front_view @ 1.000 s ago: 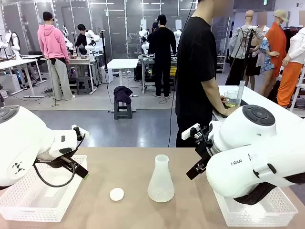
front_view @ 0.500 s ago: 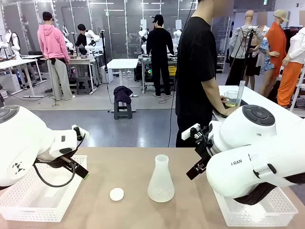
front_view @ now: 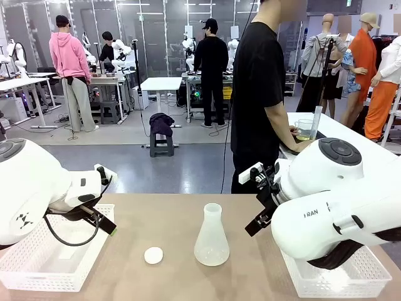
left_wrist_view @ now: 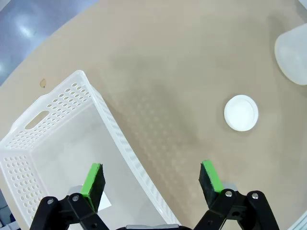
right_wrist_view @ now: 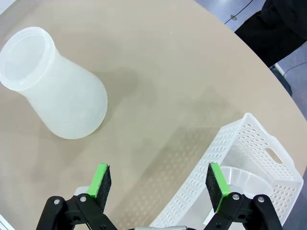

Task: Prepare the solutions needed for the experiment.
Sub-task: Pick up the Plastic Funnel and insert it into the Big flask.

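The yellow-green liquid point(front_view: 304, 136) sits low in a clear cup point(front_view: 304, 125), far behind the white flask point(front_view: 211, 241), beside the person point(front_view: 257, 94). It looks light, sloshy and easy to spill, so I would hold the cup's sides. The left jaws and right jaws are wide open and empty.

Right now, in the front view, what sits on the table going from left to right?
left white basket → small white round cap → frosted conical flask → right white basket
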`<state>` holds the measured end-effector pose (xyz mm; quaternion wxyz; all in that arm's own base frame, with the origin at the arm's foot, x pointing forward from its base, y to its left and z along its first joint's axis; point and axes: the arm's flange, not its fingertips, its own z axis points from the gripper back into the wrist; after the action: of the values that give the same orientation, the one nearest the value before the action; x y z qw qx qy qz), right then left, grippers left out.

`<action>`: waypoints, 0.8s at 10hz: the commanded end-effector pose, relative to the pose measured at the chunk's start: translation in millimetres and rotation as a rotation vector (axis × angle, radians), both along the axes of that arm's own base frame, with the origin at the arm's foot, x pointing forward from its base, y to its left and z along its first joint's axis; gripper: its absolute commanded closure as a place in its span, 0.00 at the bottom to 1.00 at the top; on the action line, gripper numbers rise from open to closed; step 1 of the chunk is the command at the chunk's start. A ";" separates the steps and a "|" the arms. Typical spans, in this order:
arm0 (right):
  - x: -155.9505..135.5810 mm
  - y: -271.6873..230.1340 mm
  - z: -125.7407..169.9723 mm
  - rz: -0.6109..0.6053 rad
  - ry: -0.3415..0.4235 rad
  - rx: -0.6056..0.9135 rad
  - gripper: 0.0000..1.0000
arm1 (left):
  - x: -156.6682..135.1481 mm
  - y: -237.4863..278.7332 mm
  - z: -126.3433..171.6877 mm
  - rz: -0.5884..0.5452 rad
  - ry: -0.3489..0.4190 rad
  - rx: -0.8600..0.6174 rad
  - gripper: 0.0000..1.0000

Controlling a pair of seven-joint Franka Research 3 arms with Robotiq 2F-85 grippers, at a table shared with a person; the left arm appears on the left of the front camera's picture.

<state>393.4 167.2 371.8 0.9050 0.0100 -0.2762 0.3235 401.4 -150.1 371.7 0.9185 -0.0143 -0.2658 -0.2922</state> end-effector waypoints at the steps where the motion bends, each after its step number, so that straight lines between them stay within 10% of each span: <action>1: 0.1 -0.1 0.0 -0.002 0.001 0.002 0.00 | 0.0 0.1 0.0 0.000 0.000 0.000 0.00; 8: 0.0 0.0 0.0 0.000 0.000 0.000 0.00 | 0.0 0.1 0.0 0.000 0.000 0.000 0.00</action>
<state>393.4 167.2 371.8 0.9049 0.0100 -0.2762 0.3235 401.4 -150.1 371.7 0.9186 -0.0143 -0.2658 -0.2922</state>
